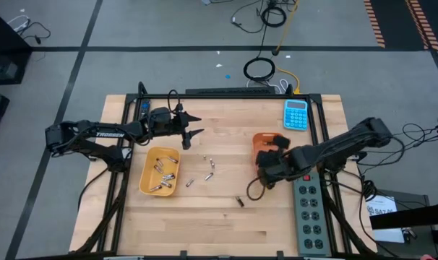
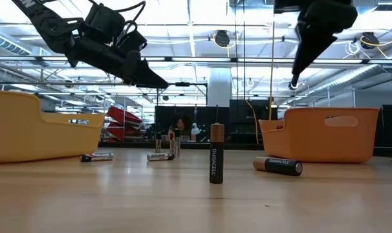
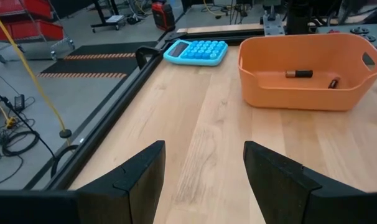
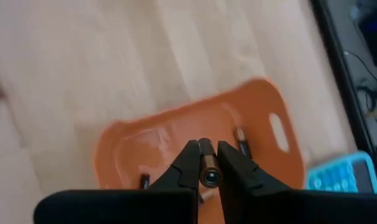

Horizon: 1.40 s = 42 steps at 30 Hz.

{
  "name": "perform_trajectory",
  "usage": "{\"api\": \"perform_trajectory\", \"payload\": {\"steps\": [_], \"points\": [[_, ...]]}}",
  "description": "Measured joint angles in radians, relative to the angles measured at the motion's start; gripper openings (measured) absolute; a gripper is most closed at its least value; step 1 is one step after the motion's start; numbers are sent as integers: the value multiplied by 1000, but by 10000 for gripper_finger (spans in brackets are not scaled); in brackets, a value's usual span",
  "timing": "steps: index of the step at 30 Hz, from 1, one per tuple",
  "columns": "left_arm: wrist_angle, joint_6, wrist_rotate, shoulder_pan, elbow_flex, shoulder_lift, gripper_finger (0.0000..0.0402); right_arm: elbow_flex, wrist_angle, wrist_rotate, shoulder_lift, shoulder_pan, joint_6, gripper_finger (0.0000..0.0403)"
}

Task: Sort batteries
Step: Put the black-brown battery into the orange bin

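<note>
Right wrist view shows the right gripper [image 4: 204, 167] pinching one battery [image 4: 206, 168] end-on between its two dark fingers [image 4: 184, 169], directly above the orange tray [image 4: 176, 134], whose floor holds two or three more batteries, partly hidden. The left gripper [image 3: 203, 180] has its fingers [image 3: 142, 180] partly open with nothing between them, hovering over bare wood of the table [image 1: 226, 209], well apart from the orange tray and nearer the yellow tray [image 1: 160, 172]. From above, the yellow tray, well apart from the orange tray across the table, holds about six batteries. Between the two trays roughly five loose batteries [image 1: 209, 168] are scattered; in the low view one of them stands upright [image 2: 216, 154] and another [image 2: 278, 166] lies just beside the orange tray. One blue calculator [image 1: 295, 114] sits beyond the orange tray.
</note>
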Motion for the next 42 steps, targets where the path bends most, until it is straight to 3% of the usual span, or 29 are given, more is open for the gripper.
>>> {"api": "perform_trajectory", "payload": {"steps": [14,23,29,33,36,42], "points": [[-16,1,0,-2,0,0,228,-207,-20,-50,-72,17,252,22],[-4,0,0,-4,0,0,228,-246,-20,-104,-72,17,324,180],[-2,-2,0,-4,0,0,228,-199,-7,-101,-72,-5,300,212],[0,-2,0,-4,0,0,228,-130,131,-47,-72,-12,208,201],[0,-2,0,-4,0,0,228,-114,346,-23,-73,-11,81,193],[-16,-2,0,-4,0,0,228,-115,653,-146,37,-12,-45,195]]}}
